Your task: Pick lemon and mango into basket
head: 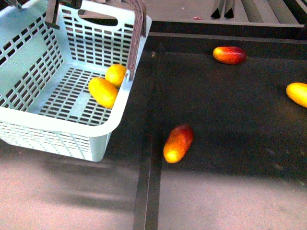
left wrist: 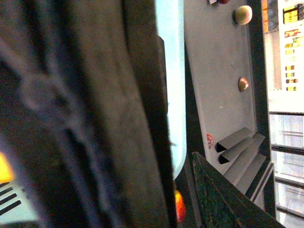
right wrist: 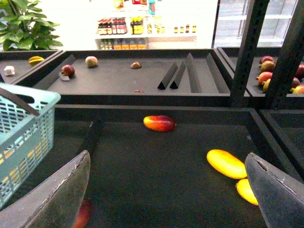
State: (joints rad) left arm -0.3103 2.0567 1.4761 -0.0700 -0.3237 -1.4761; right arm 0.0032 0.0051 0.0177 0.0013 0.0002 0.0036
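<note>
Front view: the basket [head: 57,127] is sitting at about 9 to 10 o'clock in the picture, tilted, its brown handle [head: 139,24] swinging up at the far rim.
Lemon: the lemon [head: 115,74] is lying inside the basket on the slotted floor, against the wall nearest the dark tray.
Mango: the mango [head: 103,92] is lying inside the basket too, touching the lemon and sitting just on the near side of it.
Dark tray: the dark tray [head: 230,115] is taking up the picture from 12 to 5 o'clock, with a red-and-yellow mango [head: 178,143] lying near the centre at about 6 o'clock beside the tray's divider.
Other fruit: a second blushed mango [head: 230,54] is lying at about 1 o'clock, and a plain yellow fruit [head: 297,94] is showing at 3 o'clock, cut by the edge.
Left claw: the left wrist view is showing mostly a blurred dark shape very close up, with a strip of the basket's pale rim beside it; whether the left gripper is released or clenched I cannot tell.
Right claw: the right gripper [right wrist: 171,190] is hovering over the dark tray, released, its two fingers [right wrist: 52,197] standing wide apart with nothing between them.
Right wrist view: two yellow fruits [right wrist: 227,163] are lying near the gripper's finger, and the basket's corner is showing at the side.
</note>
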